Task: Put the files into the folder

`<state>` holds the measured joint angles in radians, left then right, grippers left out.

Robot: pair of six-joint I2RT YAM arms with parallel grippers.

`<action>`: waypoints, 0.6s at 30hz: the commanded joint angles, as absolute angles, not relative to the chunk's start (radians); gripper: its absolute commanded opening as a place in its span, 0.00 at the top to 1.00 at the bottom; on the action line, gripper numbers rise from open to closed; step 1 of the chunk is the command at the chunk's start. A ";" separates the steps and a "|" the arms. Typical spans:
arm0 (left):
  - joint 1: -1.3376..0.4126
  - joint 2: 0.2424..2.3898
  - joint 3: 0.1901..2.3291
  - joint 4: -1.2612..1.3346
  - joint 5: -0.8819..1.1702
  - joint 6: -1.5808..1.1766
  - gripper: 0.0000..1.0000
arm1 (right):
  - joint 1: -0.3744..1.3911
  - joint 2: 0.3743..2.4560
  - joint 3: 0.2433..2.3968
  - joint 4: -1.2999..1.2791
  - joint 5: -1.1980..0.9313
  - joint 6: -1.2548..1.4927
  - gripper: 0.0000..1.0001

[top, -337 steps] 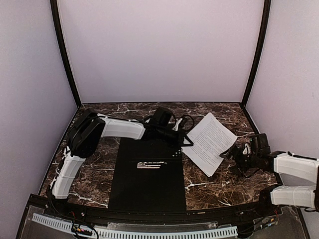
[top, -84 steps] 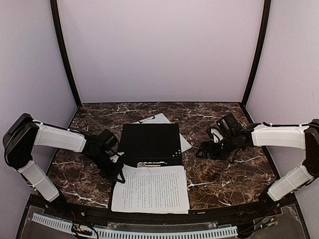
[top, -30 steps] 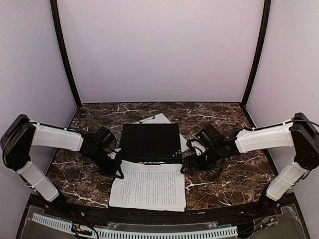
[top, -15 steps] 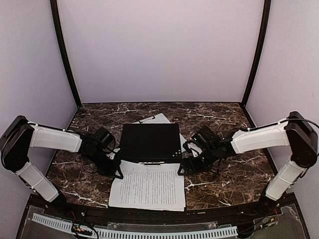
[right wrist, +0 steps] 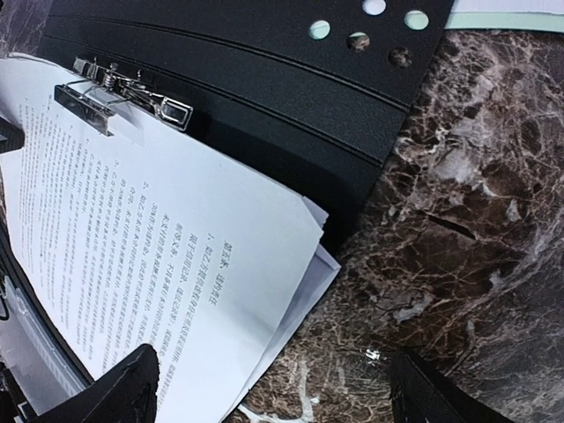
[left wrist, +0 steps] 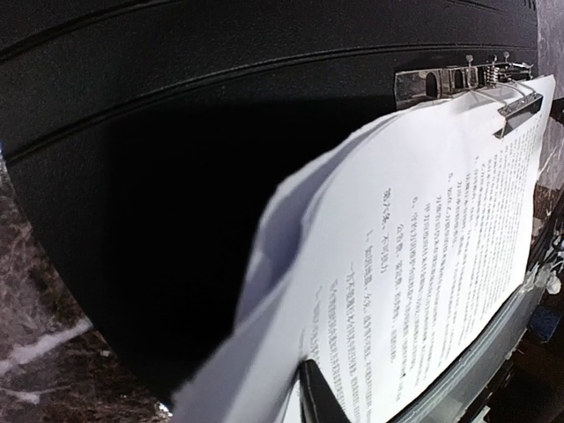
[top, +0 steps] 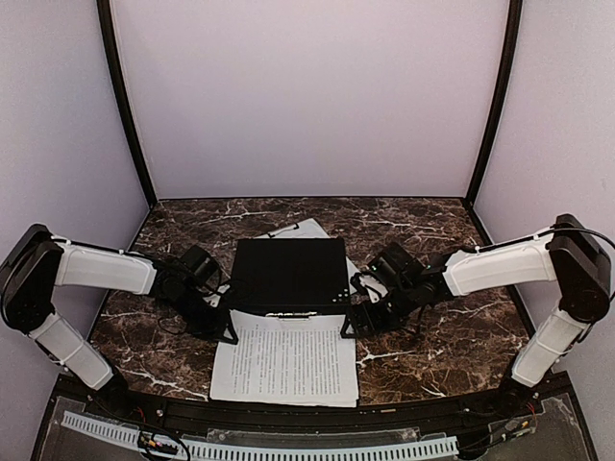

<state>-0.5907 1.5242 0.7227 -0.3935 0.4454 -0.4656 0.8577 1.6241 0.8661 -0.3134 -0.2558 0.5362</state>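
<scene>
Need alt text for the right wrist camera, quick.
Printed white sheets lie with their top edge at a metal clip on the open black folder, one corner poking past its edge over the marble table. The right pincer stands open above them.

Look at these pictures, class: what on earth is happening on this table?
The files lie on the near half of the open black folder, their top edge at its metal clip. The robot's left pincer sits at the sheets' left edge; whether it grips them is unclear. The right pincer stands open at their right edge, holding nothing.
</scene>
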 commanded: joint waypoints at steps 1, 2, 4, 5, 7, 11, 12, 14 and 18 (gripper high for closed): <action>-0.583 1.480 0.725 -0.448 0.396 -0.457 0.79 | 0.867 1.634 0.890 -0.302 -0.258 0.538 0.12; -0.583 1.475 0.730 -0.459 0.387 -0.454 0.78 | 0.868 1.635 0.890 -0.303 -0.258 0.537 0.12; -0.584 1.469 0.737 -0.474 0.376 -0.451 0.73 | 0.868 1.639 0.893 -0.304 -0.261 0.538 0.12; -0.584 1.466 0.738 -0.479 0.372 -0.450 0.70 | 0.869 1.640 0.894 -0.305 -0.262 0.537 0.12; -0.584 1.458 0.745 -0.495 0.357 -0.446 0.64 | 0.870 1.643 0.893 -0.304 -0.264 0.537 0.12; -0.583 1.435 0.757 -0.520 0.335 -0.439 0.51 | 0.879 1.647 0.892 -0.303 -0.262 0.541 0.12; -0.583 1.430 0.763 -0.529 0.327 -0.437 0.49 | 0.880 1.648 0.894 -0.302 -0.263 0.541 0.13; -0.584 1.425 0.772 -0.546 0.315 -0.430 0.45 | 0.886 1.652 0.894 -0.301 -0.263 0.542 0.13; -0.584 1.397 0.792 -0.587 0.273 -0.418 0.42 | 0.899 1.661 0.902 -0.301 -0.257 0.545 0.13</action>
